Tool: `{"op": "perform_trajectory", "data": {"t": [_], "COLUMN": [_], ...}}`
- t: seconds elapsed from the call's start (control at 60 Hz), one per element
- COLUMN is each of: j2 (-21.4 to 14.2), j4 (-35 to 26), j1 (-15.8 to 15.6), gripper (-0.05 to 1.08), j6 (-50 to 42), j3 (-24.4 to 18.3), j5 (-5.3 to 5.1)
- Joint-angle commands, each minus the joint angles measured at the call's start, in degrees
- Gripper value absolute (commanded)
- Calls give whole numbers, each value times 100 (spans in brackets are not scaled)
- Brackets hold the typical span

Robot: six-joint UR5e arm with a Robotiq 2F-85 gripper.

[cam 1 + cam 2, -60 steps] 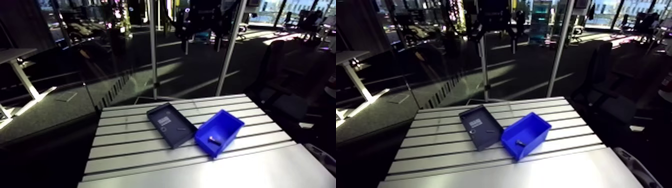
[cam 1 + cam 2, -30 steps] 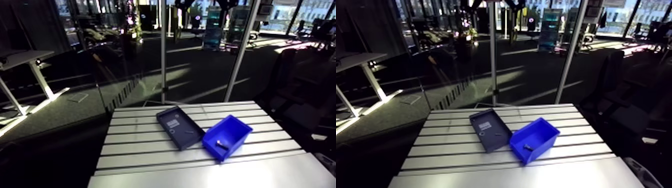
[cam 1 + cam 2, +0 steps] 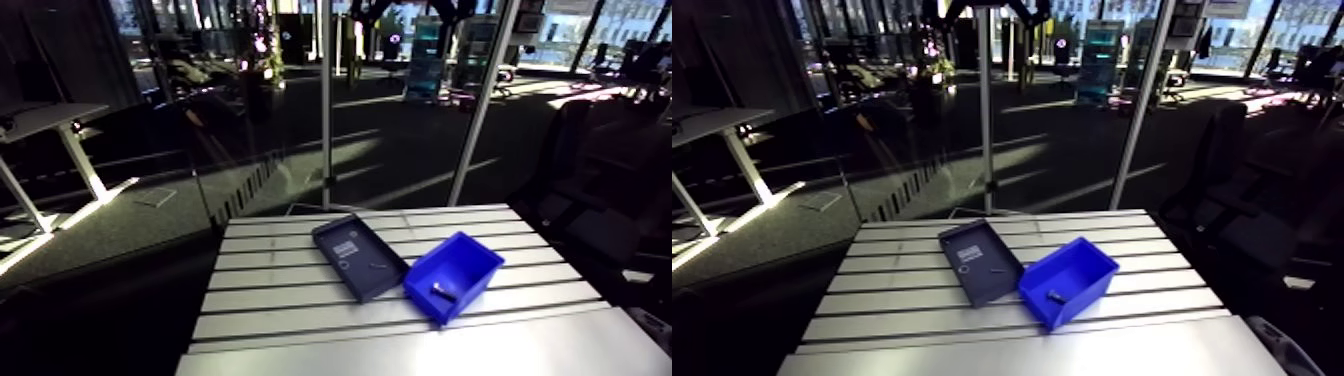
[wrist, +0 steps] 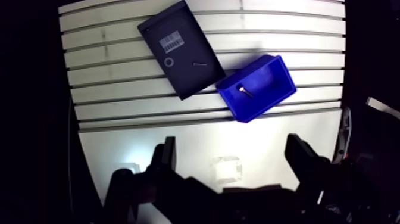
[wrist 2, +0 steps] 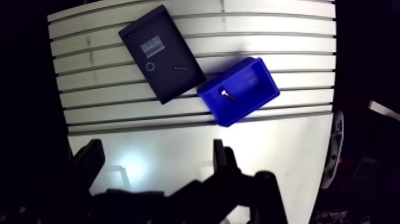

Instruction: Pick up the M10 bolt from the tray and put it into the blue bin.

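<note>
M10 bolt [image 4: 244, 90] in blue bin [image 4: 269, 82] beside tray [image 4: 184, 80]; tool [image 4: 232, 148] spread, well clear.

A slotted aluminium table [image 4: 113, 71] is lying with its grooves running side to side, its bare part nearest the camera shining with glare. 1 small ring [image 4: 169, 62] is sitting just beside a white barcode label [image 4: 171, 42], and 1 thin fastener [image 4: 199, 64] is lying near the ring, not touching it
</note>
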State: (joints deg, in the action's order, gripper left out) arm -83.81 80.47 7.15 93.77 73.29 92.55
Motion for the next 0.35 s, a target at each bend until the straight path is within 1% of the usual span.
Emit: {"op": "perform_trajectory", "data": {"t": [0.017, 0.067, 0.35], "j2": [1, 1, 1], "j4": [60, 76, 95], "j1": [5, 5, 5], "gripper": [1, 1, 1], "j6": [-4, -4, -4], "j3": [81, 91, 163], "j5": [-4, -20, -13]}}
